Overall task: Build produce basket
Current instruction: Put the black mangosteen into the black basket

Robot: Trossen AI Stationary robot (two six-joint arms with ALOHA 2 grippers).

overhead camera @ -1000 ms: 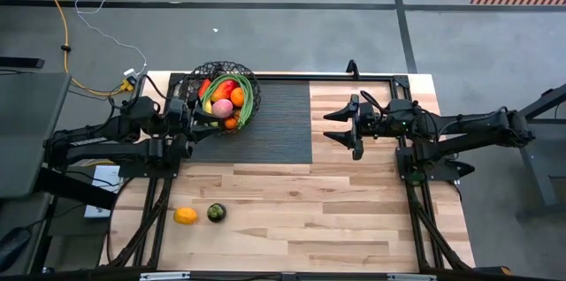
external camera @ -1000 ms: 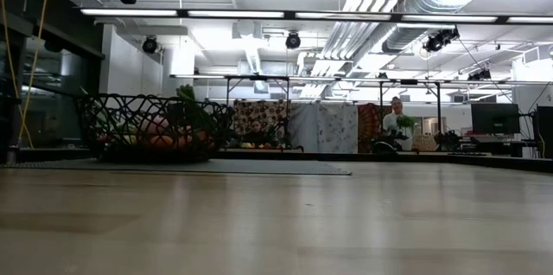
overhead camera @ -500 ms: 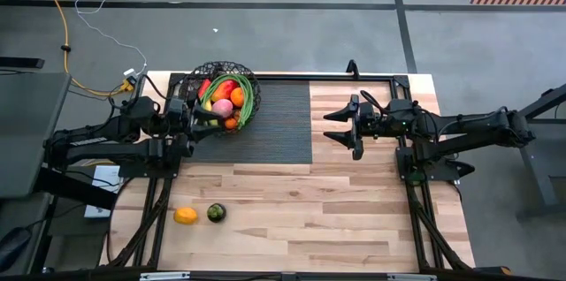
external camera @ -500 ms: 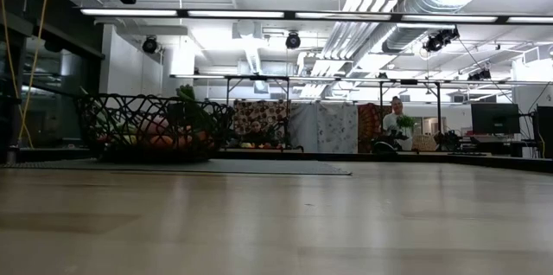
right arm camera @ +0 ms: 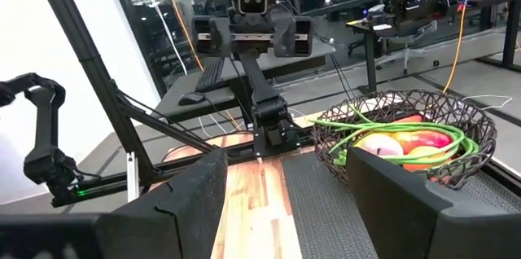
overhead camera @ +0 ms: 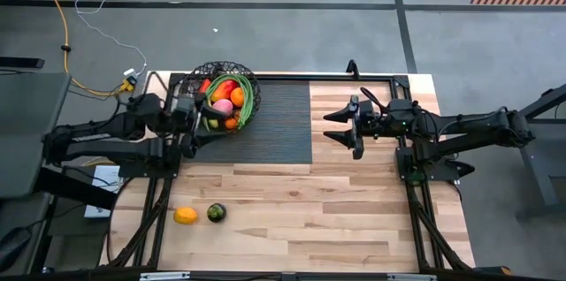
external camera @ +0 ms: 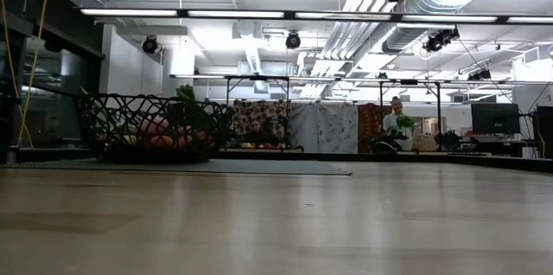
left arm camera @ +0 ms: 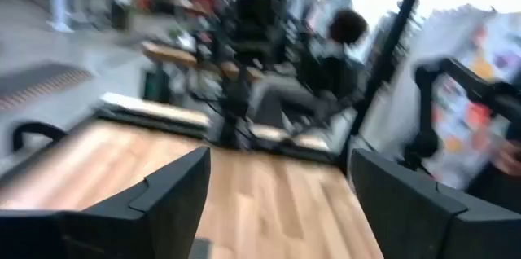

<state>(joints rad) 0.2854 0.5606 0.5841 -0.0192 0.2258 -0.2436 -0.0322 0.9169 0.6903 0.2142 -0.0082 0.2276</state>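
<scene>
Where pale wood table [overhead camera: 292, 201] meets dark mat [overhead camera: 274, 122], under an open workshop ceiling: basket [overhead camera: 223, 95] heaped with produce [overhead camera: 226, 97] at far-left corner. Orange [overhead camera: 185, 216] and dark green fruit [overhead camera: 216, 213] loose near front edge. Left gripper [overhead camera: 196, 115] beside basket, right gripper [overhead camera: 340, 127] beyond mat's edge, both with fingers apart, empty.

One basket [overhead camera: 222, 97], two loose fruits [overhead camera: 200, 215]

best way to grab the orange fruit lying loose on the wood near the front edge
Take the orange fruit across its rounded middle, coming straight down. It lies alone on bare table with the dark green fruit just beside it, so set the fingers along the other axis.
</scene>
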